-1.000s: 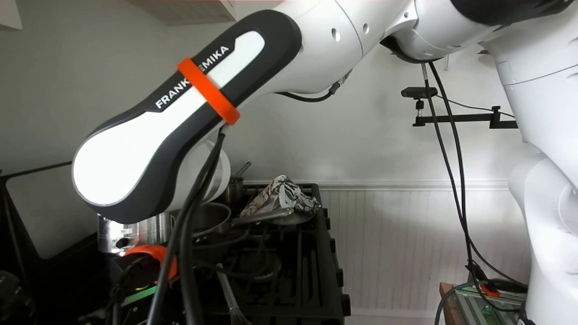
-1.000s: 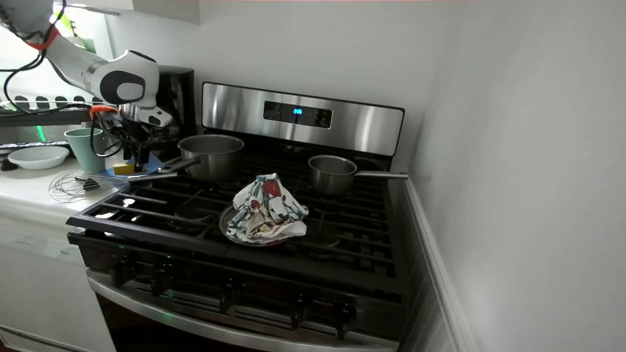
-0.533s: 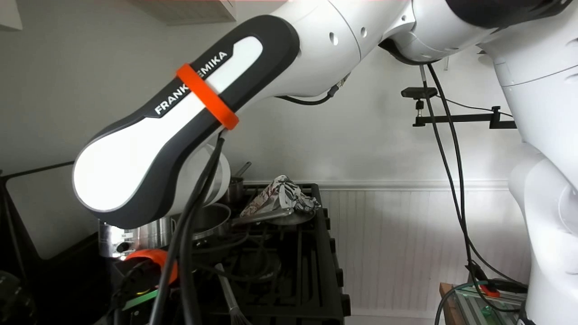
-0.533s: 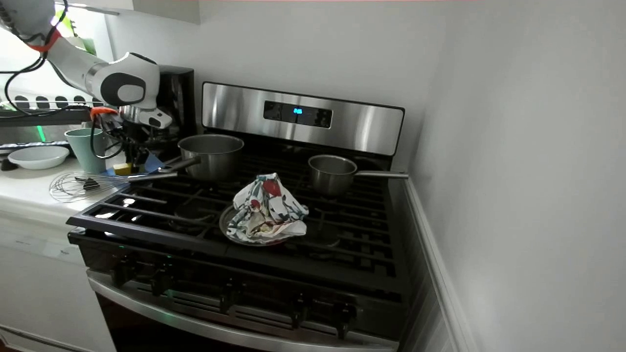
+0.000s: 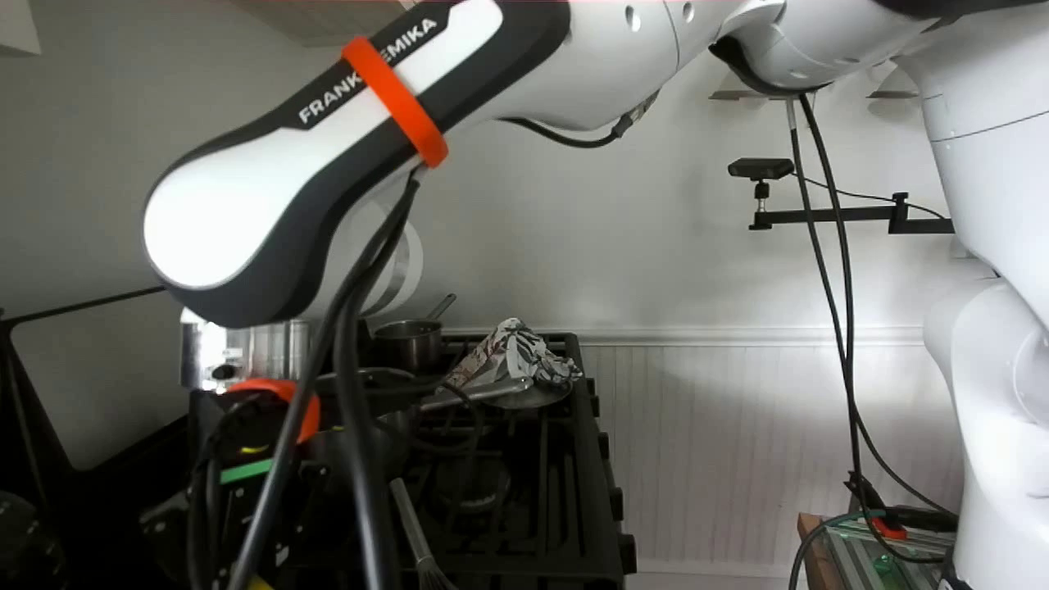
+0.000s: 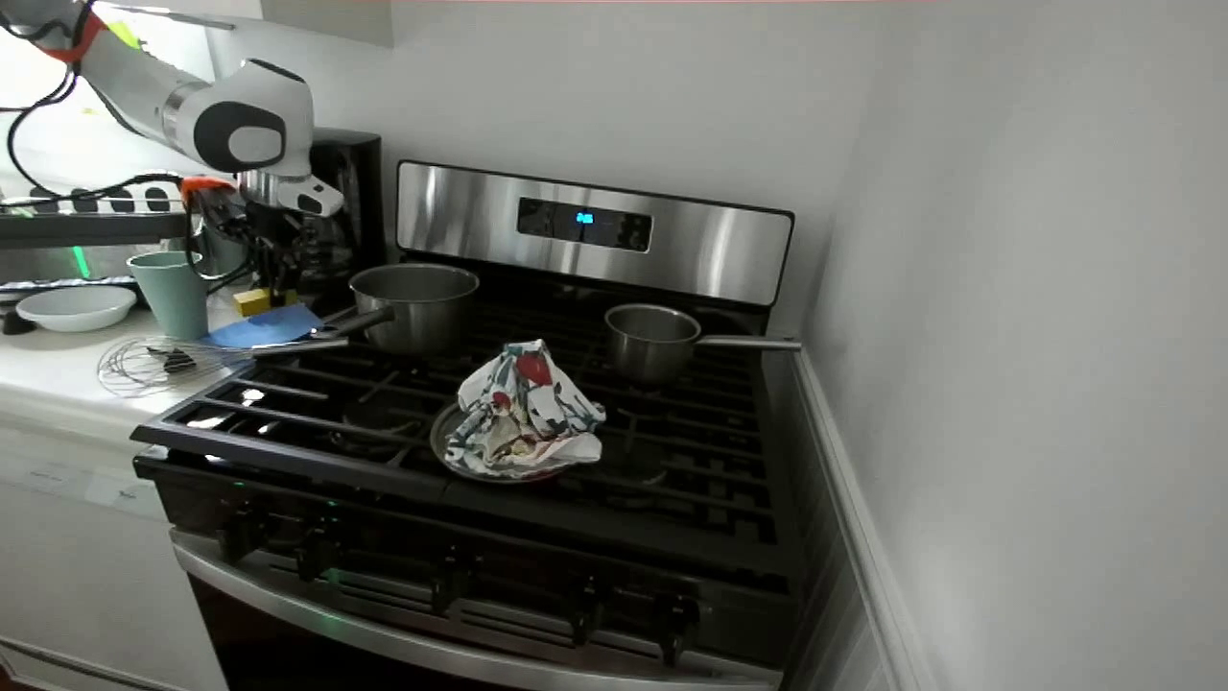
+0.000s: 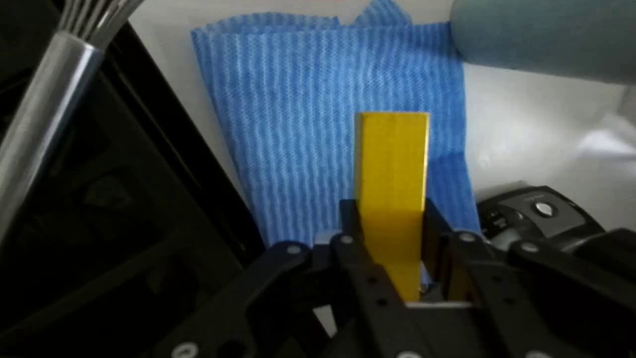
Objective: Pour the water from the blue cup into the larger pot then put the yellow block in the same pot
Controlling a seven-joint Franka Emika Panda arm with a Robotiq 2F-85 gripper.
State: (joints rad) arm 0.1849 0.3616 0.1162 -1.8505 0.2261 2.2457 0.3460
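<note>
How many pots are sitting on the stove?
2. The big pot is near the counter, the small pot nearer the side wall. A patterned cloth covers most of a shallow pan or lid, and could hide another.

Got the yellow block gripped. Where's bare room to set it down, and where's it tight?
Two patches of bare grate in an exterior view: between the whisk handle and the floral cloth, and between that cloth, the smaller pot and the wall. Crowded: around the blue cloth, hemmed by the pale blue cup, the whisk handle and the larger pot's handle.
</note>
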